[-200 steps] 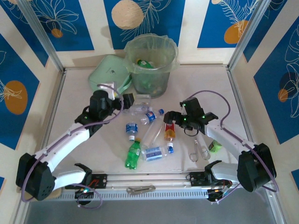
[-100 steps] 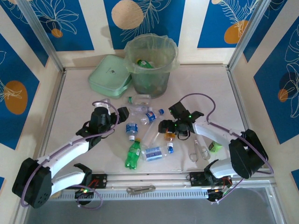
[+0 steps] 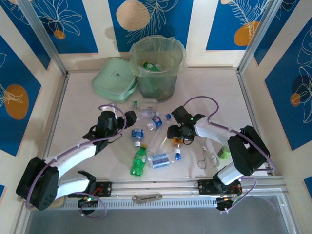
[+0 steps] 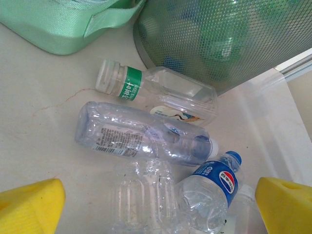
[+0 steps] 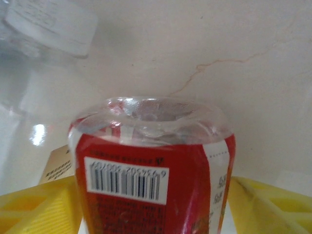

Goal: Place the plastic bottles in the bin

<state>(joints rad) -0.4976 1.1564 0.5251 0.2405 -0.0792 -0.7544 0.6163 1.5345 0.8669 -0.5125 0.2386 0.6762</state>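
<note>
My left end effector (image 3: 129, 117) hangs wide open over clear bottles (image 4: 141, 136). My right end effector (image 5: 155, 204) straddles the red-labelled bottle (image 5: 151, 161); I cannot tell whether it grips

Bin (image 3: 138, 68) translucent pale green, lid (image 3: 113, 78) opaque pale green, counter (image 3: 78, 117) off-white; walls (image 3: 44, 24) are blue panels with white leaf line-art and orange or cream discs, split by cream stripes. Bottles: green bottle (image 3: 139, 162) is green, blue-label bottle (image 4: 212, 187) is clear with a blue cap, green-label bottle (image 4: 161, 92) is clear with a white cap, red-label bottle (image 5: 151, 185) has a white barcode patch with black bars. Arms (image 3: 73, 153) white with black joints and purple cables; left gripper (image 4: 158, 200) and right gripper (image 5: 151, 192) both have yellow fingers.
</note>
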